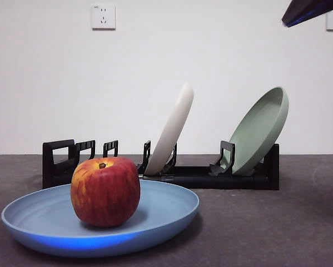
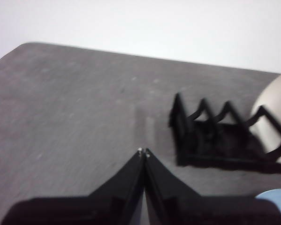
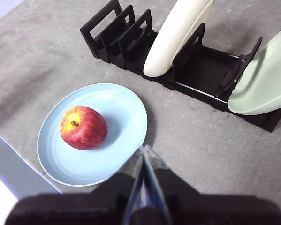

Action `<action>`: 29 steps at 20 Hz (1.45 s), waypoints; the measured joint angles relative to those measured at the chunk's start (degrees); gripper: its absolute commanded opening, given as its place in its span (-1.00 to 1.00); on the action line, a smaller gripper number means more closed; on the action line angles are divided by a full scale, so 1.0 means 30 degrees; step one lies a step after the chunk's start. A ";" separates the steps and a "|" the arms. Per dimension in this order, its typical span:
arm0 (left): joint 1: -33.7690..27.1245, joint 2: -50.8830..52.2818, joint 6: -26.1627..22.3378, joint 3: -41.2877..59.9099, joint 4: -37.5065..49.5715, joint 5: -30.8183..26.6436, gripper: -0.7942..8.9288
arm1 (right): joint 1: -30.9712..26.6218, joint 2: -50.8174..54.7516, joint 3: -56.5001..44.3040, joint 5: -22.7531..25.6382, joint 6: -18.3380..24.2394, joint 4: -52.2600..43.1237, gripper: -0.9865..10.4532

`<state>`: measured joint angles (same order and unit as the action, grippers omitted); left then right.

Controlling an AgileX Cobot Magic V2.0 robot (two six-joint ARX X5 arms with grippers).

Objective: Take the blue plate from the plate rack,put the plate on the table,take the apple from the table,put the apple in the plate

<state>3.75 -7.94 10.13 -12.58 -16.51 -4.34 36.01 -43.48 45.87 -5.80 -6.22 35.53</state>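
Note:
The blue plate [image 1: 155,214] lies flat on the table [image 1: 277,222] in front of the plate rack [image 1: 210,177]. On it stands the red apple [image 1: 105,191], stem up; the right wrist view shows apple [image 3: 83,127] on plate [image 3: 117,117] too. My right gripper [image 3: 144,149] is shut and empty, raised high above the table well to the right of the plate. My left gripper [image 2: 143,152] is shut and empty over bare table, short of the rack's end [image 2: 215,138]. A sliver of the blue plate [image 2: 276,199] shows there.
A cream-white plate [image 1: 172,130] and a pale green plate [image 1: 258,132] lean in the rack's slots. A dark arm tip [image 1: 311,11] shows at the top right corner. Two wall sockets sit on the white wall behind.

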 measured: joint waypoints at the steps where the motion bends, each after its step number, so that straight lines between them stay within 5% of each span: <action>1: -0.0277 0.0444 -0.0036 0.0576 0.0007 0.0000 -0.84 | 0.0000 0.0000 0.0000 0.0000 0.0000 0.0007 -0.82; 13: -0.0612 0.2543 -0.2229 0.3504 0.1005 0.0007 -0.84 | 0.0000 0.0000 0.0000 0.0000 0.0000 0.0000 -0.82; 29: -0.0612 0.2535 -0.2229 0.3519 0.1049 0.0073 -0.84 | 0.0000 0.0000 0.0000 0.0000 0.0000 -0.0007 -0.82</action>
<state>1.91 -0.34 3.44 -2.02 -13.37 -4.12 36.01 -43.48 45.87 -5.80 -6.22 35.51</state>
